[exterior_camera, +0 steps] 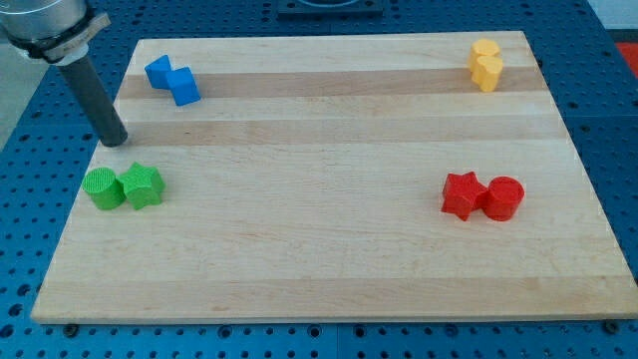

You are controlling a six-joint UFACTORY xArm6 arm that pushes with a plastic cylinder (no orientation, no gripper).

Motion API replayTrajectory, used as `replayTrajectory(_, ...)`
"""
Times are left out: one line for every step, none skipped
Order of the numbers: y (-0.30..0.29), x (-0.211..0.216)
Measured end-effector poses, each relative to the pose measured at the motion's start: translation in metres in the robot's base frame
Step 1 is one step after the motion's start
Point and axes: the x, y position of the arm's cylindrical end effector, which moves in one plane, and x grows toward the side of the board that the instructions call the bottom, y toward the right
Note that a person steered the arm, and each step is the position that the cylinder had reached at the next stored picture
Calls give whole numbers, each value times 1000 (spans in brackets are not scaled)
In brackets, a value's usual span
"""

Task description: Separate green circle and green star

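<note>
**Board layout: eight blocks in four pairs, tip at the far left**

Count: one wooden board [329, 279], eight blocks, one rod.

Near row, left: two green blocks. The green circle [103, 188] is a ribbed cylinder at the board's left edge. The green star [144, 185] stands just to its right. The two sit side by side and appear to touch.

Near row, right: two red blocks. The red star [463, 194] is on the left and the red circle [503, 197] on the right, touching.

Far row, left: two blue blocks [172, 80], angular in outline, pressed together; exact shapes cannot be made out.

Far row, right: two yellow blocks [485, 64], rounded, one behind the other and touching; exact shapes cannot be made out.

All blocks have matt surfaces with fine ridges. The board is pale wood with lengthwise grain bands and lies on a blue perforated base [30, 199].

Tool: the rod is a plain dark cylinder that carries nothing. My tip [117, 141] rests on the board near its left edge, beyond the green pair and apart from it, nearer than the blue pair. It touches no block.
</note>
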Motion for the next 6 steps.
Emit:
replayTrajectory(-14, 0)
replayTrajectory(-23, 0)
replayTrajectory(-20, 21)
replayTrajectory(-11, 53)
replayTrajectory(-9, 54)
replayTrajectory(-1, 86)
